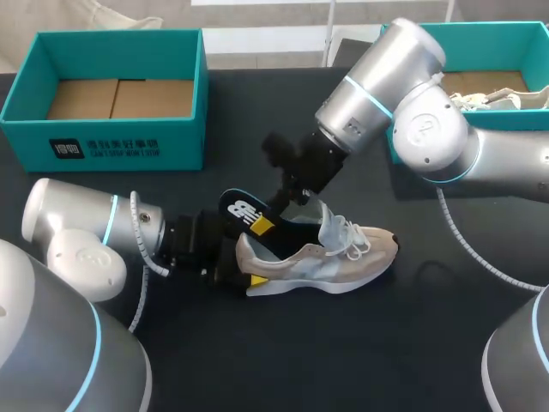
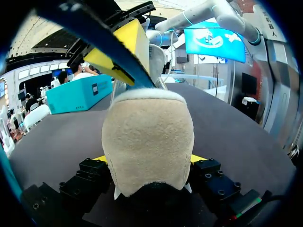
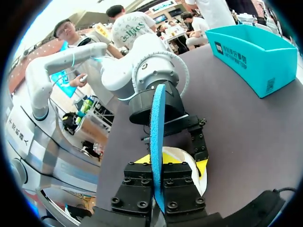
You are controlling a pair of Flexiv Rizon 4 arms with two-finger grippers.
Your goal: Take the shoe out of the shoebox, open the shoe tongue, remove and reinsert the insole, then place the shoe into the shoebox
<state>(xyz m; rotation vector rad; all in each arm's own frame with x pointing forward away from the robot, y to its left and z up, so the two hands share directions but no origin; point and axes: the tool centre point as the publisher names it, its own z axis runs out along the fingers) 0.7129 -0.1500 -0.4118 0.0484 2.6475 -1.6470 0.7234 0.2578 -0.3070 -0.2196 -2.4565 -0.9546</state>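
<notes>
The shoe (image 1: 322,257) sits out of its box near the middle of the black worktop (image 1: 343,360). It is a beige and grey trainer with white laces and a white sole, its toe pointing toward my right side and its heel toward my left. A dark blue insole (image 1: 244,213) rises from its opening at a slant, heel end up and tilted toward my left, with a white logo on the upper face. The left hand (image 1: 247,255) comes in low from the left and is clamped on the heel. In the left wrist view the suede heel (image 2: 149,142) fills the space between the fingers, and a yellow tip (image 2: 199,158) presses against each side. The right hand (image 1: 287,196) reaches down from the upper right and is closed on the insole. In the right wrist view the insole (image 3: 157,123) stands edge-on, squeezed between the two black finger blocks of that hand (image 3: 158,182). Just ahead of it, my left hand grips the pale heel (image 3: 182,163). From the left wrist view the right hand (image 2: 118,52) shows its yellow tips pinching the blue insole (image 2: 94,33) above the heel. Well behind the shoe, at the far left, stands an open teal shoebox (image 1: 111,146) with a brown cardboard floor. A second teal shoebox (image 1: 493,33) stands at the far right, partly hidden behind the right arm, with part of another pale shoe (image 1: 493,99) showing inside.
</notes>
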